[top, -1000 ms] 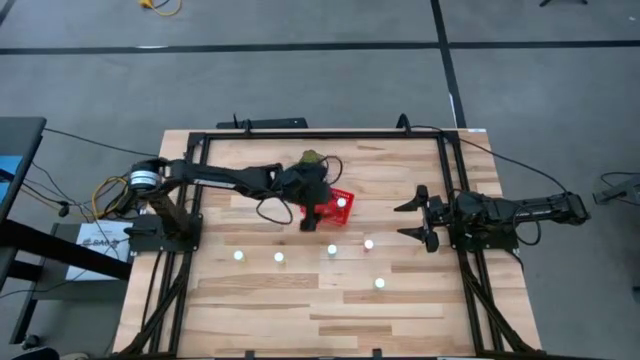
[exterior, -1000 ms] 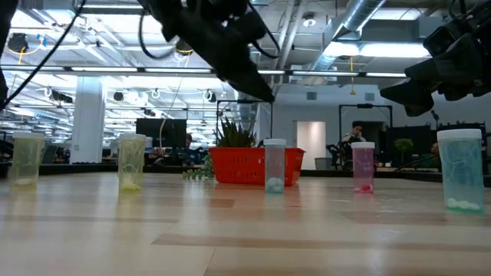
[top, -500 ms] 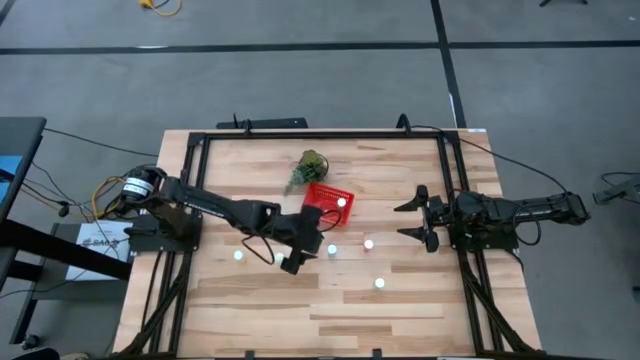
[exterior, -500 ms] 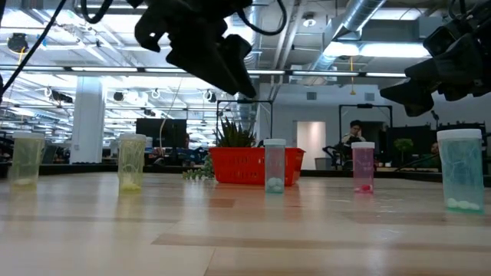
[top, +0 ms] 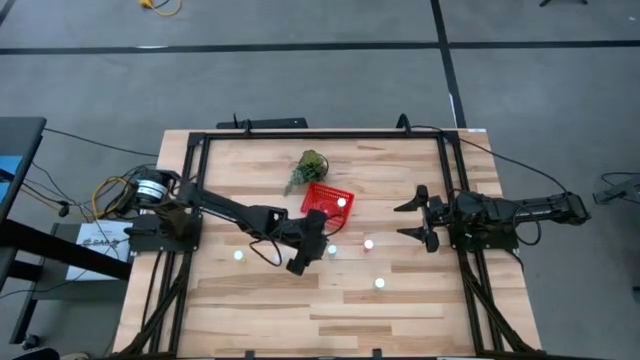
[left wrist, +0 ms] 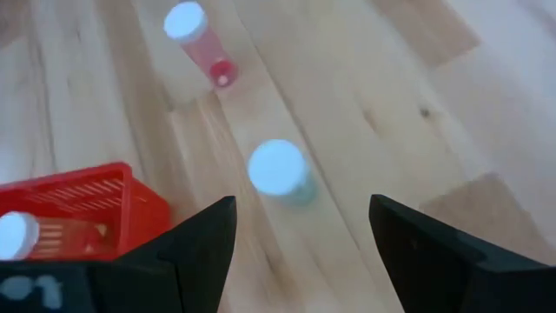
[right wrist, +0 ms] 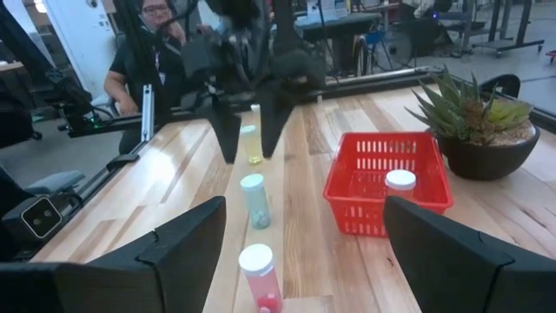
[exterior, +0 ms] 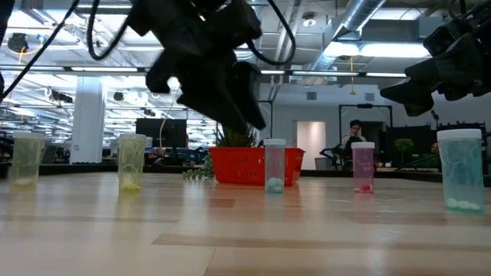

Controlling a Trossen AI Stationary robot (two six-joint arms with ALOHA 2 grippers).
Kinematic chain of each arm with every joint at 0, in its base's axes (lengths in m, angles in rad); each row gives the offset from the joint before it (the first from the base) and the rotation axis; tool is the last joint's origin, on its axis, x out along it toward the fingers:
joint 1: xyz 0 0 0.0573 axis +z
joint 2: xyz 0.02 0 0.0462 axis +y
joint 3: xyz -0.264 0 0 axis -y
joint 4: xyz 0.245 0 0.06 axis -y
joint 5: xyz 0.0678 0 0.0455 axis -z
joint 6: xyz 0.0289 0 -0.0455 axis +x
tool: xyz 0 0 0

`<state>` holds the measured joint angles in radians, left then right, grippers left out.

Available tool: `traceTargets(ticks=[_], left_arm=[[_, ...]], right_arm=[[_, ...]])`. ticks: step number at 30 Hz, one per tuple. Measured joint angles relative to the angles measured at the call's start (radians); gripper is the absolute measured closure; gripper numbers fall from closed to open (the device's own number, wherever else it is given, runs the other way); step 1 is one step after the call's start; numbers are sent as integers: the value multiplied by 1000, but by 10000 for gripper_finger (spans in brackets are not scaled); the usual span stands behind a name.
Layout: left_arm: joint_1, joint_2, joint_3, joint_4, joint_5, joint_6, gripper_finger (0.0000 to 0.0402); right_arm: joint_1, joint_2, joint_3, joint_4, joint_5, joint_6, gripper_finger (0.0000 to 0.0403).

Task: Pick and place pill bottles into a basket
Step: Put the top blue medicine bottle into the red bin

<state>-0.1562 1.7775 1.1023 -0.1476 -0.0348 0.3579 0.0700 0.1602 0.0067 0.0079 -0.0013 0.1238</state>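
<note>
My left gripper (top: 316, 246) is open and empty, low over the row of pill bottles; in the left wrist view (left wrist: 304, 235) its fingers stand apart on the near side of a teal-tinted bottle (left wrist: 278, 169), not touching it. That bottle (top: 332, 250) stands upright on the table near the red basket (top: 328, 199). One bottle (top: 342, 203) lies in the basket. Other bottles stand at the left (top: 239, 255), right (top: 369, 243) and near right (top: 380, 283). My right gripper (top: 420, 218) waits open at the table's right.
A potted green plant (top: 309, 165) stands just behind the basket. A black frame (top: 300, 134) runs around the table's edges. A person (right wrist: 152, 39) sits beyond the table's left side. Bare wood lies along the near edge (top: 320, 320).
My left gripper has gone from over the basket toward the table's near edge, then down and slightly right, so that it now hangs low beside the teal-tinted bottle. The bottles and the basket have not moved.
</note>
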Motion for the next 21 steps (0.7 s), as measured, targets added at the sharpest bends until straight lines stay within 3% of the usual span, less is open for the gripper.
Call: traceTargets(ticks=[21], left_arm=[[26,25,14,70,72,0,148]], right_arm=[[0,3,0,0,0,0,97]])
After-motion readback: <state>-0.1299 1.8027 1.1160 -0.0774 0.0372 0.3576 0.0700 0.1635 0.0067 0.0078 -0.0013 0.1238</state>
